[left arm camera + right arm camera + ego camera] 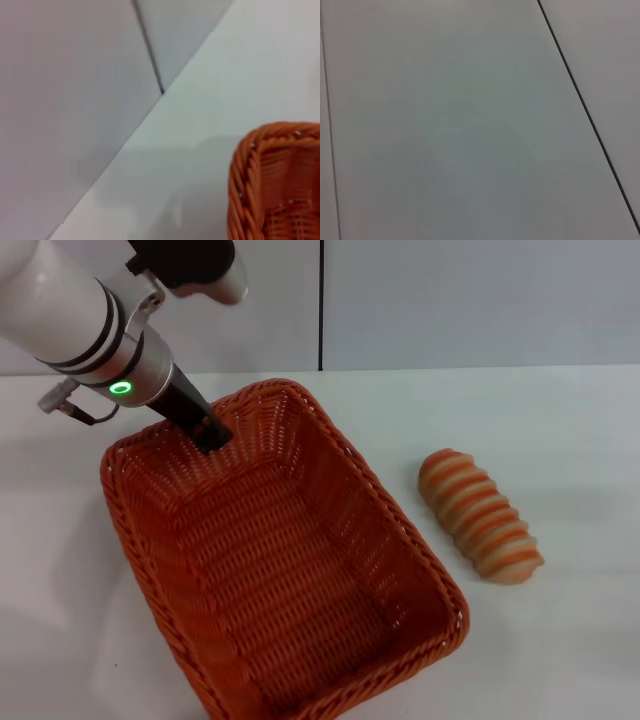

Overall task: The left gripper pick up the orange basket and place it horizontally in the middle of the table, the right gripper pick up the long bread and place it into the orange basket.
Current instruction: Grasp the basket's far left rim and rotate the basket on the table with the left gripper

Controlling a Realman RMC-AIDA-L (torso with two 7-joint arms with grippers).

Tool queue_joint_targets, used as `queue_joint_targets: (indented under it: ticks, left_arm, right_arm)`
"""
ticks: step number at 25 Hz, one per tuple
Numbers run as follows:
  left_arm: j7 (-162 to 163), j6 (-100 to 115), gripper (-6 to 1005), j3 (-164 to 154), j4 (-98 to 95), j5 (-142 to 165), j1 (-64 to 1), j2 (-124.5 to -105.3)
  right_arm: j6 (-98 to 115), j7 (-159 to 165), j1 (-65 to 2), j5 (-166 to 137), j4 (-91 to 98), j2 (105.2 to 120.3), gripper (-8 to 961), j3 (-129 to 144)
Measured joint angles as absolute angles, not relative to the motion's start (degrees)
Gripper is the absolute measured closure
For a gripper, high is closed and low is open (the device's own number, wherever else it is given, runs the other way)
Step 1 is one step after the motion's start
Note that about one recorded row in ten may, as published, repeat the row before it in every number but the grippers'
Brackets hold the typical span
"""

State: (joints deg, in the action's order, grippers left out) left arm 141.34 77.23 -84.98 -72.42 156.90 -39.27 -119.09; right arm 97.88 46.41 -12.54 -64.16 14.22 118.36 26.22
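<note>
Left tool [208, 432] down at the far-left rim of the orange basket [290, 570], black fingers dipping just inside the braided edge near the far wall; whether clamped on the weave or merely resting there, cannot tell. Basket sitting on the table [560, 440], left of the middle and skewed, long axis running diagonally from the far-left toward the near edge, not yet horizontal. Probably light and fairly stiff, woven walls with some give; braided rim the natural hold, one finger inside and one outside, though a one-sided grip on so large a thing likely to let it tip or swing. Sloping sides offering little purchase lower down. Long bread [480, 517] lying toward the right side of the table, well apart from the basket, angled, ribbed surface likely giving decent friction; best taken across the narrow middle. Likely light, perhaps slightly soft. Right tool nowhere visible, its wrist view showing only bare white surface.
</note>
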Motion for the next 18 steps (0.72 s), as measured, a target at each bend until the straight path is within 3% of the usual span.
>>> queue_joint_targets:
  ticks: [4, 14, 18]
  left_arm:
    - [153.18, 76.86, 747, -84.47, -72.11, 156.10, -39.14, -118.94]
    - [160.52, 77.38, 756, -84.50, -74.12, 157.76, -38.18, -118.76]
    - [165.10, 81.52, 759, -79.43, -78.52, 162.31, -35.96, -118.96]
  right_arm:
    - [96.29, 48.75, -13.14, -64.18, 17.73, 118.36, 217, 26.17]
    - [92.00, 50.73, -16.30, -69.95, 25.49, 118.28, 216, 27.05]
    - [90.73, 50.76, -18.01, -72.03, 23.95, 116.37, 216, 27.03]
